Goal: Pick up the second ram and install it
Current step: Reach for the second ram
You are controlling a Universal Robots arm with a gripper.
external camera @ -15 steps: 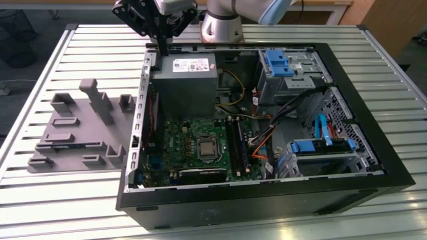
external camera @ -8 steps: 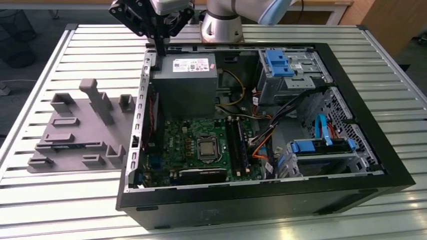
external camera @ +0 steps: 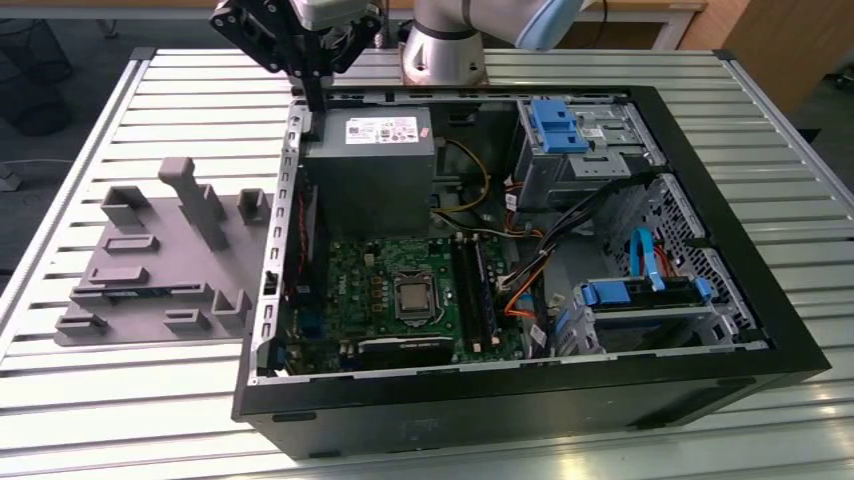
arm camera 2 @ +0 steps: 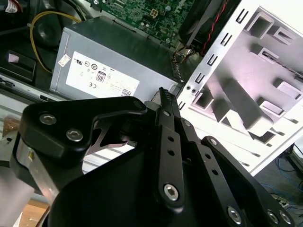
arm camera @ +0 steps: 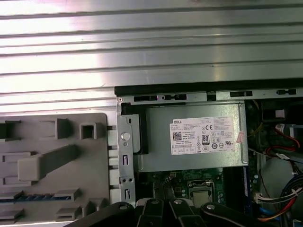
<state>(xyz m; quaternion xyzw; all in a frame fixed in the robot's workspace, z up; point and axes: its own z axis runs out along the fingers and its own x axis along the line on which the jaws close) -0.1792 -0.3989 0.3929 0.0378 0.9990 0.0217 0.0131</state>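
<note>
First wrist view: second ram [arm camera: 28, 197] in grey fixture [arm camera: 94, 161], clenched hand [arm camera: 165, 204] near computer case [arm camera: 189, 90]

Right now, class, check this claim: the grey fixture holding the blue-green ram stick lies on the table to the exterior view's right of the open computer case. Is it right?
No. The exterior view shows the grey fixture lying on the table to that view's left of the open computer case, not its right. The blue-green ram stick does lie in it.
</note>
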